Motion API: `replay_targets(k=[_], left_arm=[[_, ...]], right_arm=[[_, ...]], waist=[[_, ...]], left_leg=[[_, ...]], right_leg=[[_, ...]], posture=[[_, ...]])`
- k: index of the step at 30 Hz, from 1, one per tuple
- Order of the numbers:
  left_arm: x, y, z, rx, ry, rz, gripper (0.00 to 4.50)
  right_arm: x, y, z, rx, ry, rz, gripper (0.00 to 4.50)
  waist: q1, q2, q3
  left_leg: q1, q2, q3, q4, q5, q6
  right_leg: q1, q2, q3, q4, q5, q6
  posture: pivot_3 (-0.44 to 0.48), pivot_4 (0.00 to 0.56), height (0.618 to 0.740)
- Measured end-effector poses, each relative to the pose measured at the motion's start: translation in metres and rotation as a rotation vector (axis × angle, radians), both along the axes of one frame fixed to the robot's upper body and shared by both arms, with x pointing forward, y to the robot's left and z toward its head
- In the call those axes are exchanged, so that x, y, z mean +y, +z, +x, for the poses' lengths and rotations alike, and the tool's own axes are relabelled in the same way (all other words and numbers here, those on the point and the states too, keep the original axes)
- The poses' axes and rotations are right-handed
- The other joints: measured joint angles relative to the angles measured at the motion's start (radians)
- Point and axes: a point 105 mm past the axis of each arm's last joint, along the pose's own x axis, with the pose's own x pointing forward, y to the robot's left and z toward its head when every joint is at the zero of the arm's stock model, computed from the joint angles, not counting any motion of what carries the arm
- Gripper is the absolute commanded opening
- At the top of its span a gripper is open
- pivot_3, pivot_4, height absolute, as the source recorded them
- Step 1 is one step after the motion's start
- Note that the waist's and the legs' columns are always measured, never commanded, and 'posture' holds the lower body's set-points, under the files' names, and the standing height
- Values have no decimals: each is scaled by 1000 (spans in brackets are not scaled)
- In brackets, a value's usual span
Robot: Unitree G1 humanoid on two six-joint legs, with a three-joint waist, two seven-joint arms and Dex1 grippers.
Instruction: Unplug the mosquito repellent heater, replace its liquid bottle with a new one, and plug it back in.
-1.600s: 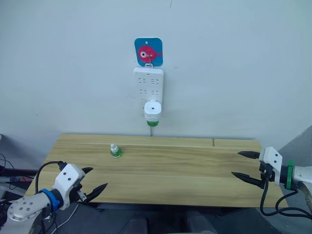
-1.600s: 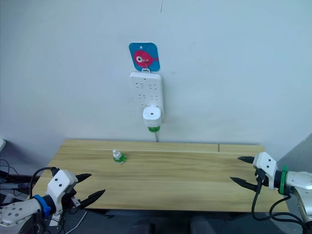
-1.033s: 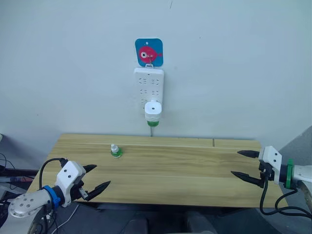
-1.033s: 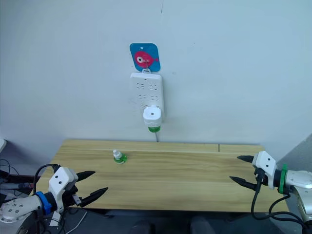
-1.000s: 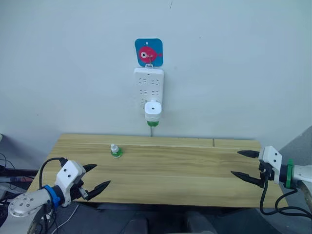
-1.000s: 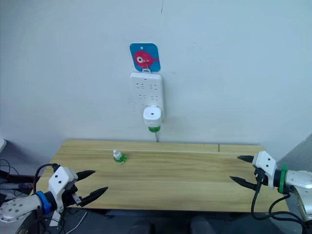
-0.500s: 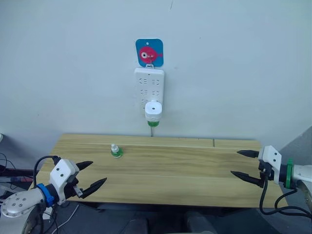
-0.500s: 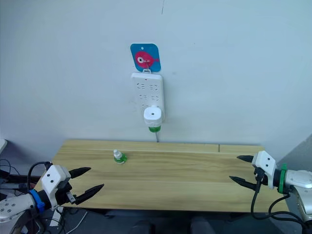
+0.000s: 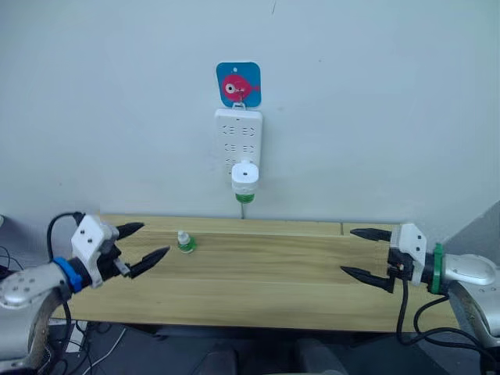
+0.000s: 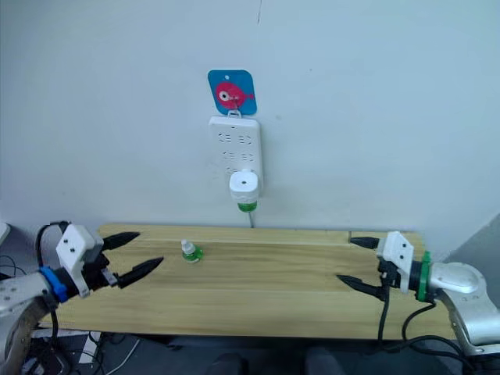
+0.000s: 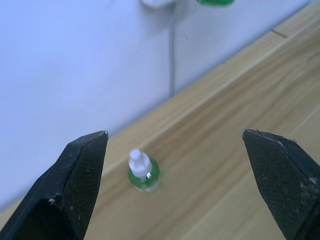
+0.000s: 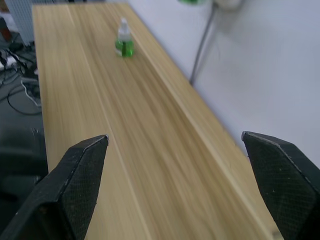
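The left gripper (image 9: 139, 243) hangs at the left edge of the frame over the table's left end, its two black fingers spread apart and holding nothing; the right gripper (image 9: 366, 255) hangs at the lower right over the table's right end, fingers likewise spread and empty; both point inward toward the middle. Just right of the left gripper's tips, a small green bottle (image 9: 185, 242) with a white cap stands upright on the table (image 9: 266, 281), near its back edge; in the left wrist view it sits between the two fingers, well beyond them. The heater (image 9: 244, 177) is at centre frame, plugged into the lowest part of a white power strip (image 9: 237, 139) on the wall, a green bottle (image 9: 244, 198) showing beneath it; a cord runs down from there to the table's back edge. Above the strip hangs a blue square sticker (image 9: 238, 83) with a pink fish-like figure; no writing is legible. The table is pale wood planks; the wall (image 9: 391, 109) is plain pale grey-blue; cables trail at lower left.
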Motion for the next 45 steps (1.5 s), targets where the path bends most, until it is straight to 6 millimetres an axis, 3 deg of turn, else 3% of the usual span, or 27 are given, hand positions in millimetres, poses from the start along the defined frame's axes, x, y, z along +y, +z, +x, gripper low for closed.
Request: replay_targets(k=[7, 15, 20, 26, 45], left_arm=[[-11, 26, 32, -19, -52, -66, 4500], [-17, 41, 74, -71, -59, -79, 4500], [-33, 42, 94, -91, -89, -81, 4500], [-45, 38, 108, -94, -105, -91, 4500], [-64, 41, 139, -112, -163, -125, 4500]], right_arm=[[36, 21, -5, 51, -8, 63, 4471], [52, 33, 4, -20, -88, 120, 4471], [61, 44, 14, -51, -132, 131, 4471], [62, 53, 25, -83, -191, 129, 4471], [72, 59, 18, -62, -203, 136, 4471]], waist=[[-2, 0, 2], [-22, -1, 4], [-31, -1, 4], [-45, -1, 4], [-54, -1, 5]], left_leg=[[-1, 0, -3, -1, 0, 0], [-2, 0, -3, 0, 0, 0], [-5, 0, -4, 0, 0, 0], [-20, 0, -6, 2, 0, 0], [-20, -2, -9, 5, 1, 1]], right_leg=[[-1, 1, -2, 0, 0, 0], [-1, 1, -2, 0, 0, 1], [-3, 3, -2, 0, 1, 1], [-19, 3, -3, 3, 5, -2], [-19, 4, -4, 9, 3, 2]], posture=[[-38, 88, 740], [-71, 93, 740], [-84, 95, 740], [-95, 99, 740], [-139, 110, 740]])
